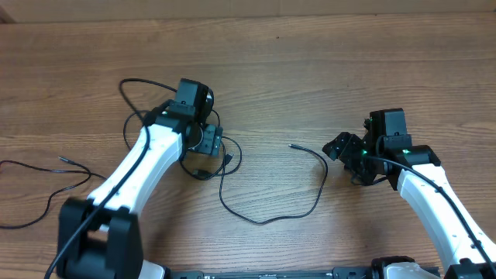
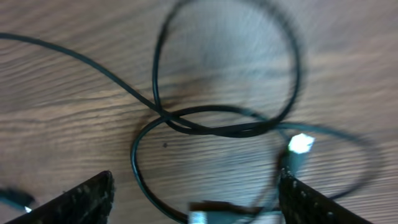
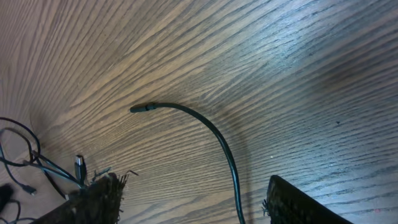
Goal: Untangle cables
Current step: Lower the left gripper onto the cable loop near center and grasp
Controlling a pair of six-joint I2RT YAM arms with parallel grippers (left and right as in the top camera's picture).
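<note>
Your left hand (image 2: 196, 186) gapes wide above the crossing thin black cords (image 2: 217, 129), likely lining up a pinch; your right hand (image 3: 194, 186) gapes astride a lone cord (image 3: 211, 127).

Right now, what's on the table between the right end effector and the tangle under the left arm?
In the overhead view, one cable curves from the right end effector toward the tangle, plug tip first; otherwise bare wood.

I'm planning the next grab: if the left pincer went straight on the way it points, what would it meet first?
Probably the crossed cables lying under the open left pincer; nothing shows in between, though depth is unclear.
</note>
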